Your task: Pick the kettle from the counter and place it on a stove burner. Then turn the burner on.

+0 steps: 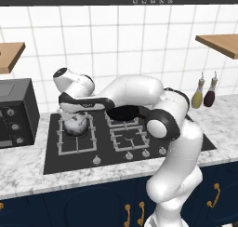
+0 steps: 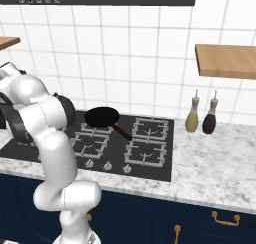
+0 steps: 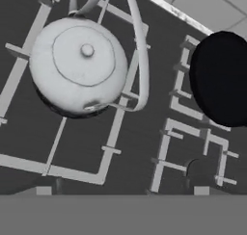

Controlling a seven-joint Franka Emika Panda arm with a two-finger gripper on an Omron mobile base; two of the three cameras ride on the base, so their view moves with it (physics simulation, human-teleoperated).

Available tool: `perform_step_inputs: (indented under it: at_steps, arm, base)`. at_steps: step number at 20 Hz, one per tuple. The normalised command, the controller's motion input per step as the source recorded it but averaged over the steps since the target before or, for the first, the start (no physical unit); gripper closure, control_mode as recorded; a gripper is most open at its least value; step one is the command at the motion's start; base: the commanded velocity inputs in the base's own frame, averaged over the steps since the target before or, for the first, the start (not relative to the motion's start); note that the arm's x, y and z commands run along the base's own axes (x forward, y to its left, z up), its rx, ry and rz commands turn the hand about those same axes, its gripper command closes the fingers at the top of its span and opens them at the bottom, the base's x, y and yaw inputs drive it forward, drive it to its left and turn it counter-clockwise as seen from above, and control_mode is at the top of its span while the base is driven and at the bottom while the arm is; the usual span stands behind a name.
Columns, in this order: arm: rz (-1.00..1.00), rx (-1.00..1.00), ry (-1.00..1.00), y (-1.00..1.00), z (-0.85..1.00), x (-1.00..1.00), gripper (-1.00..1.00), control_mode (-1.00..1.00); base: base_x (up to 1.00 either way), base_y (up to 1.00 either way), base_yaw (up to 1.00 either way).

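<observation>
Partly arm-hidden kettle (image 1: pixel 76 124) on stove burner (image 1: pixel 76 138)

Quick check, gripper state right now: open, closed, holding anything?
Gripper: open, holding nothing; the kettle sits free on the stove burner grate.

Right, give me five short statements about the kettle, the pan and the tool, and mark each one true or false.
1. The kettle sits on a grate of the black cooktop. True.
2. The tool is shut on the kettle's handle. False: it is open, and the kettle stands free below the hand.
3. The frying pan is on the cooktop. True.
4. The two bottles stand left of the cooktop. False: they stand on the counter to its right.
5. The kettle is lying on its side. False: it is upright, lid knob up.
</observation>
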Motion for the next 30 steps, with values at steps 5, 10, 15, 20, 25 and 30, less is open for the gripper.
perform_step_inputs:
  at_steps: [5, 10, 15, 20, 25, 30]
  arm:
    - [-0.21, 0.18, 0.09, -0.35, 0.04, -0.97, -1.0, -1.0]
    - [-0.34, 0.27, 0.21, -0.45, 0.0, -0.7, -1.0, -1.0]
    - [-0.27, 0.07, 0.26, -0.29, 0.0, -0.4, -1.0, -1.0]
    - [-0.06, 0.0, 0.0, -0.01, -0.01, -0.14, -1.0, -1.0]
    - [-0.05, 0.0, 0.09, 0.0, -0.17, -0.07, -1.0, -1.0]
    - [-0.02, 0.0, 0.06, 0.0, -0.2, -0.06, -1.0, -1.0]
  base:
    - [0.0, 0.0, 0.0]
    - [0.0, 0.0, 0.0]
    - [0.0, 0.0, 0.0]
    - [0.0, 0.0, 0.0]
    - [0.0, 0.0, 0.0]
    - [0.0, 0.0, 0.0]
